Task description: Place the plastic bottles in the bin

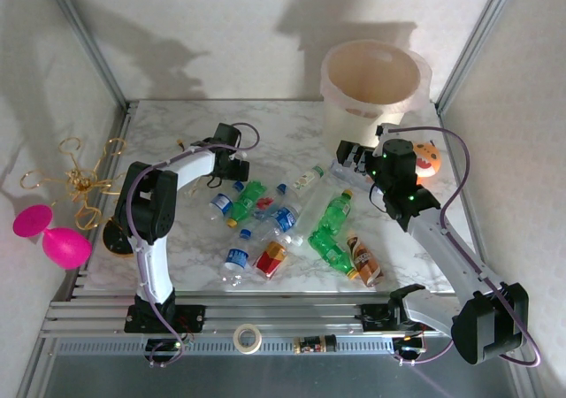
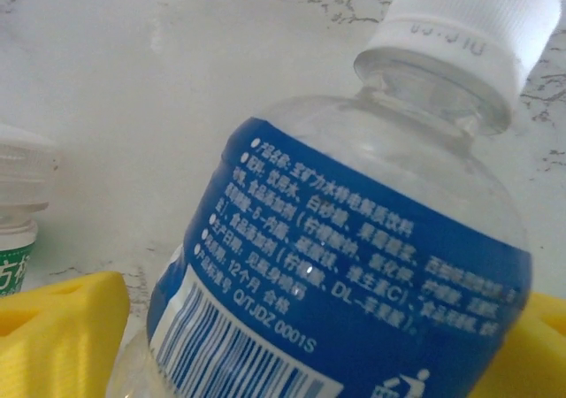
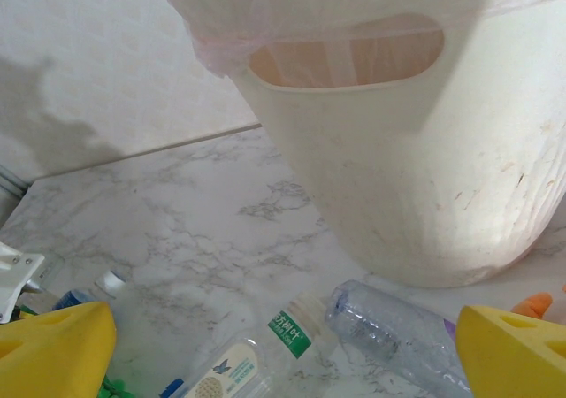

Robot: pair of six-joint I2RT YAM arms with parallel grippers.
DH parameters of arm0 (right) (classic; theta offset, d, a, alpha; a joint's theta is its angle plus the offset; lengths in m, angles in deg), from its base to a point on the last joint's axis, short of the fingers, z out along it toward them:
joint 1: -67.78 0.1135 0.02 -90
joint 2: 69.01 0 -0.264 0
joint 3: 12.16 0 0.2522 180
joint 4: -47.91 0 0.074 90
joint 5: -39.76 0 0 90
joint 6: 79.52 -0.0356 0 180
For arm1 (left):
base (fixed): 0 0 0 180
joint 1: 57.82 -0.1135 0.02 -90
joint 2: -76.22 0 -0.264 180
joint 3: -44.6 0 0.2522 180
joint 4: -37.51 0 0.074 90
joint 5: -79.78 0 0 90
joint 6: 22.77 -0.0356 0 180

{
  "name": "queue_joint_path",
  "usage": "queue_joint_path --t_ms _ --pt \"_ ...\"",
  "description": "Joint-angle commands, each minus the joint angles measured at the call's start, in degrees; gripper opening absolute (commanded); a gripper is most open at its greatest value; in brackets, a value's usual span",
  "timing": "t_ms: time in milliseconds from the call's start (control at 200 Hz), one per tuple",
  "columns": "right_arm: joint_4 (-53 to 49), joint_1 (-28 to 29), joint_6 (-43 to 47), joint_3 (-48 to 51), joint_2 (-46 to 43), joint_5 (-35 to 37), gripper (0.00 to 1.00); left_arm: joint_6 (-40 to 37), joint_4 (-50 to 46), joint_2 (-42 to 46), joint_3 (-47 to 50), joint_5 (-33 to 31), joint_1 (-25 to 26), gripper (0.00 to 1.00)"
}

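Note:
Several plastic bottles lie scattered mid-table: green ones point(image 1: 336, 209), a red-labelled one point(image 1: 271, 258) and a brown-labelled one point(image 1: 363, 259). My left gripper point(image 1: 232, 164) is open. A clear bottle with a blue label and white cap point(image 2: 354, 265) lies between its yellow fingers point(image 2: 62, 327), with a thin gap on the left side. The cream bin point(image 1: 371, 88) stands at the back right. My right gripper point(image 1: 352, 159) is open and empty just in front of the bin point(image 3: 416, 150). Below it lie a crushed clear bottle point(image 3: 398, 327) and a green-labelled bottle point(image 3: 296, 334).
An orange pumpkin-faced toy point(image 1: 427, 159) sits right of my right gripper, beside the bin. Pink egg shapes point(image 1: 55, 239) and gold wire pieces point(image 1: 80, 182) lie off the table's left edge. A tape roll point(image 1: 248, 336) rests on the front rail.

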Motion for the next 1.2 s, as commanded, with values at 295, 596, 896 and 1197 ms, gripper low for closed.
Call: queue_joint_path --t_ms 295,596,896,1197 --pt "-0.1 0.3 -0.6 -0.3 -0.8 1.0 0.99 -5.0 -0.1 -0.9 -5.2 -3.7 0.2 0.61" --pt "1.0 0.3 -1.0 -0.5 0.1 -2.3 0.99 -4.2 1.7 4.3 -6.8 -4.1 0.3 0.51" --pt "7.0 0.3 -4.0 -0.6 1.1 -14.9 0.99 -1.2 15.5 18.7 3.3 14.2 4.5 0.50" --pt "17.1 0.9 -10.3 -1.3 4.5 -29.5 0.96 0.8 36.2 31.2 19.6 19.9 14.9 0.50"
